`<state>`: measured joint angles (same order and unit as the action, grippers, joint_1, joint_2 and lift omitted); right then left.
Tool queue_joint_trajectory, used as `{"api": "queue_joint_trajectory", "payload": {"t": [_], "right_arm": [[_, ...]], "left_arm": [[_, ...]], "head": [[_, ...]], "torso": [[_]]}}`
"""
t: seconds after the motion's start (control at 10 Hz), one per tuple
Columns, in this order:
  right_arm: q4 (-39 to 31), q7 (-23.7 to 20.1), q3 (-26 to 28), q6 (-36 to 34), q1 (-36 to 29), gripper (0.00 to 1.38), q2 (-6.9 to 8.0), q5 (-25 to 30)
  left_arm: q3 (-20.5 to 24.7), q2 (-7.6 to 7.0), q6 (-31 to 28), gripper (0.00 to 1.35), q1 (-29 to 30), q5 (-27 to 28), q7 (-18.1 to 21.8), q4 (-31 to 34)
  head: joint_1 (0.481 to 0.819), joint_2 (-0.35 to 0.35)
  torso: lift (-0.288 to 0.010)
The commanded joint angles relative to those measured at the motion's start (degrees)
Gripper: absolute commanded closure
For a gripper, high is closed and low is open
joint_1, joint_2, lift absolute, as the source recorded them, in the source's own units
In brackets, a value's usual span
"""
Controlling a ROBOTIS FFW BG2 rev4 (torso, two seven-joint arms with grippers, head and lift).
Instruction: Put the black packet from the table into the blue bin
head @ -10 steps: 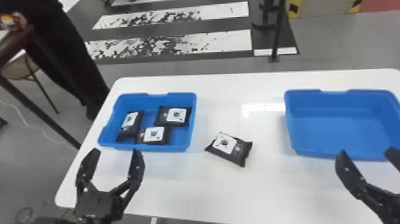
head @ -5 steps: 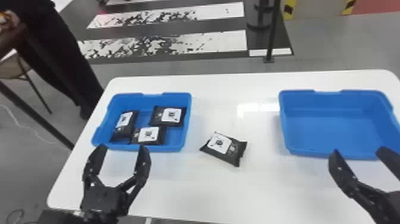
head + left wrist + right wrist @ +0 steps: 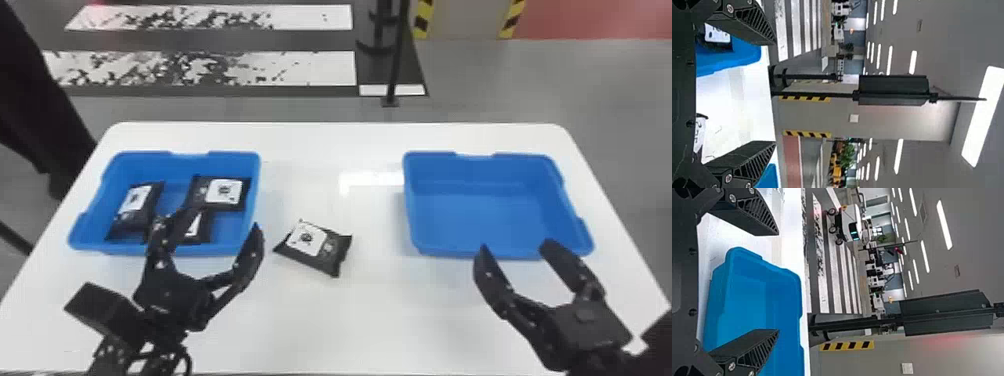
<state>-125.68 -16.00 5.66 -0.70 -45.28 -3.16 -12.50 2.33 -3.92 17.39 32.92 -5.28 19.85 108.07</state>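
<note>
In the head view, the black plastic packet with a white label (image 3: 320, 250) lay flat on the white rectangular table (image 3: 370, 320), between two blue plastic bins. From the packet, one blue rectangular bin (image 3: 187, 154) sat between nine and ten o'clock, holding three similar black packets (image 3: 135, 215): one at its nine o'clock, one near its two o'clock, and one toward its five o'clock, partly covered by the left gripper (image 3: 222, 217). The other blue rectangular bin (image 3: 480, 157) sat between two and three o'clock from the packet on the table. The left gripper was spread wide above the table, its tips between the packet's nine and ten o'clock. The right gripper (image 3: 515, 246) was at three o'clock from the packet, also spread, near the second bin's near rim.

In the left wrist view, the left gripper (image 3: 775, 92) had its fingers well apart, nothing pinched between them; part of a white-labelled packet showed close to one finger.

In the right wrist view, the right gripper's two black ribbed fingers (image 3: 756, 217) stood apart, one partly covering a blue bin.
</note>
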Motion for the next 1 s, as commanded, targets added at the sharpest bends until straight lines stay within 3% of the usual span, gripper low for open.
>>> {"api": "queue_joint_trajectory", "payload": {"t": [0.0, 0.5, 0.9], "right_arm": [[0.03, 0.0, 0.05, 0.0, 0.0, 0.13, -0.01, -0.07], [0.45, 0.0, 0.05, 0.0, 0.14, 0.13, -0.01, -0.3], [0.73, 0.0, -0.06, 0.0, 0.28, 0.13, -0.01, -0.64]], "left_arm": [[-0.51, 0.41, -5.29, 0.13, -3.11, 3.57, 1.42, -0.84], [-6.68, 0.49, -12.18, 0.13, -16.33, 11.8, 8.63, -12.09], [-10.33, 0.58, -20.06, 0.14, -22.38, 16.25, 9.33, -20.25]], "head": [[0.695, -0.038], [0.695, -0.138], [0.695, -0.203]], "torso": [[-0.11], [-0.11], [-0.11]]}}
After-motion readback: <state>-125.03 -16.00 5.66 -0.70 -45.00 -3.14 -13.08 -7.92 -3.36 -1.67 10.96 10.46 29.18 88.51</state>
